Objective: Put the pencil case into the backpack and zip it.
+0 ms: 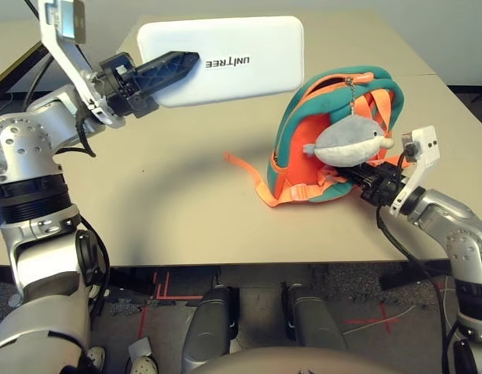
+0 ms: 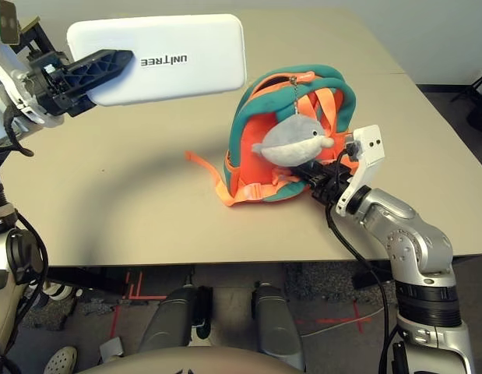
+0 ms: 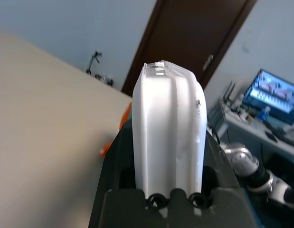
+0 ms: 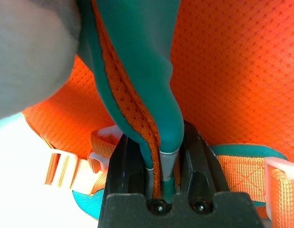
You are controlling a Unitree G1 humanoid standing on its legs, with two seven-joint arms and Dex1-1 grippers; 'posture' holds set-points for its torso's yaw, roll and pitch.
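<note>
My left arm and my right arm are smooth silver segments, rounded at the joints, with ribbed black collars. Small round screws ring the left arm's pale joint housing. Black cables loop beside both arms. Each wrist carries a white angular bracket. My left tool and my right tool are matte black, each with two tapering fingers and round screws at the base.

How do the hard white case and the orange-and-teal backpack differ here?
The hard white rectangular case is raised in the left pincer; the orange-and-teal fabric backpack rests on the table. The case is flat and rigid, the backpack bulky and soft. Both are gripped.
</note>
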